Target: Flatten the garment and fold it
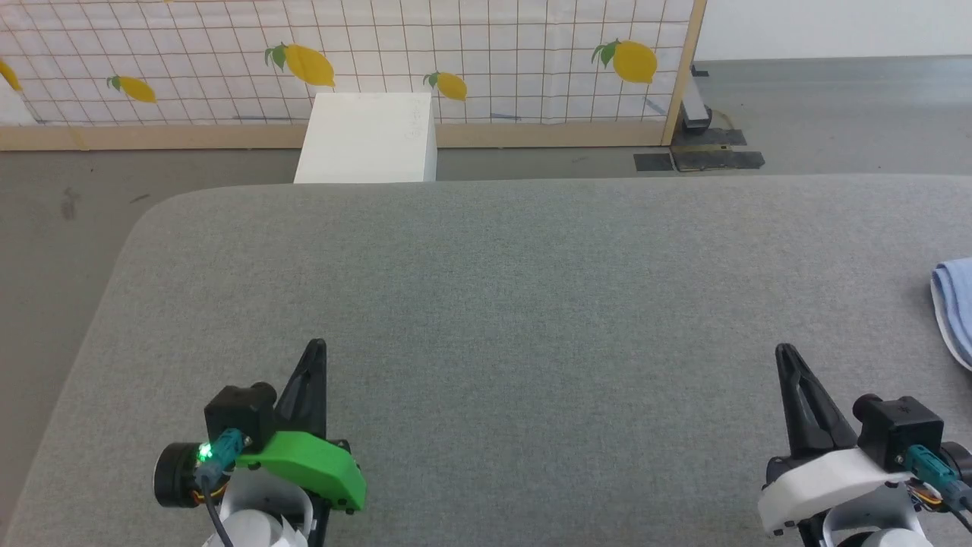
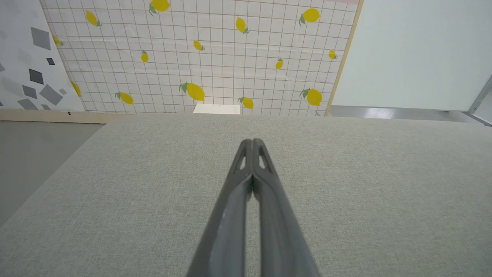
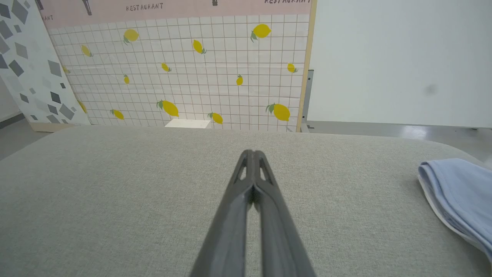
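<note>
The garment (image 1: pixel 955 304) is a light blue fabric piece with a white edge, lying folded at the far right of the grey table (image 1: pixel 486 304), partly cut off by the head view's edge. It lies at the right of the right wrist view as garment (image 3: pixel 457 196). My left gripper (image 1: pixel 314 349) hovers at the lower left, shut and empty; its closed tips show as left gripper (image 2: pixel 251 142). At the lower right my right gripper (image 1: pixel 784 351) is shut and empty too, left of the garment and apart from it, seen close up as right gripper (image 3: pixel 251 153).
A white box (image 1: pixel 370 137) stands on the floor beyond the table's far edge. Behind it is a partition with a lemon-patterned grid (image 1: pixel 342 53). Dark floor plates (image 1: pixel 699 156) lie at the back right. The table's left corner is rounded.
</note>
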Controlling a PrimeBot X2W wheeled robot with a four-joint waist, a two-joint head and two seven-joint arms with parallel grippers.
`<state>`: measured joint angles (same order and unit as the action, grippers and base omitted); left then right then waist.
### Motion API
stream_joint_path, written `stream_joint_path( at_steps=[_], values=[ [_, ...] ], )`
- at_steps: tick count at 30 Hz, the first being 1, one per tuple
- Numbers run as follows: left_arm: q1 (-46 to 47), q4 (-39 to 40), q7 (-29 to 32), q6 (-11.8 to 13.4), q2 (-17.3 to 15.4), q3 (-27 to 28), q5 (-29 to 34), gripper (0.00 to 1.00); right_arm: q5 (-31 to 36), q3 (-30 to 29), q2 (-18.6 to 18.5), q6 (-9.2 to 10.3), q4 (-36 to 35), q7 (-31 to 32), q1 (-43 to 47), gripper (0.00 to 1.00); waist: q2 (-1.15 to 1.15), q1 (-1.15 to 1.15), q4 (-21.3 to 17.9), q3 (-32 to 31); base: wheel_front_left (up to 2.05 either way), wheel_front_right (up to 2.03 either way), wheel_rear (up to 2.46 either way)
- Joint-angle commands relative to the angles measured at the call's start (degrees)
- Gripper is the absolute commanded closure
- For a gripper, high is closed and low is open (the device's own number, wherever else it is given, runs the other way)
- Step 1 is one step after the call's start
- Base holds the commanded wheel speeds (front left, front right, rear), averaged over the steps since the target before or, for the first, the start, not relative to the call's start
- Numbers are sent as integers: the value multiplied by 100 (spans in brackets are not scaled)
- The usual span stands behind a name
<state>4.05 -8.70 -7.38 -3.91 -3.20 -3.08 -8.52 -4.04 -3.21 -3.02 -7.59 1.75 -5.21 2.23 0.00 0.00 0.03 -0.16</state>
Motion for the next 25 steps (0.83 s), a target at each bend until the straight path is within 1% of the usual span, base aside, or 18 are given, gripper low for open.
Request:
stream_joint_path(
  at_steps=[1, 25],
  values=[
    [-105, 55, 32, 54, 17, 20, 73, 100, 40, 26, 7, 5, -37, 37, -106, 100, 0, 0, 0, 0, 0, 0, 0],
    [-224, 378, 312, 188, 23, 135, 382, 100, 184, 143, 9, 7, -92, 229, -152, 100, 0, 0, -1, 6, 0, 0, 0]
  ],
)
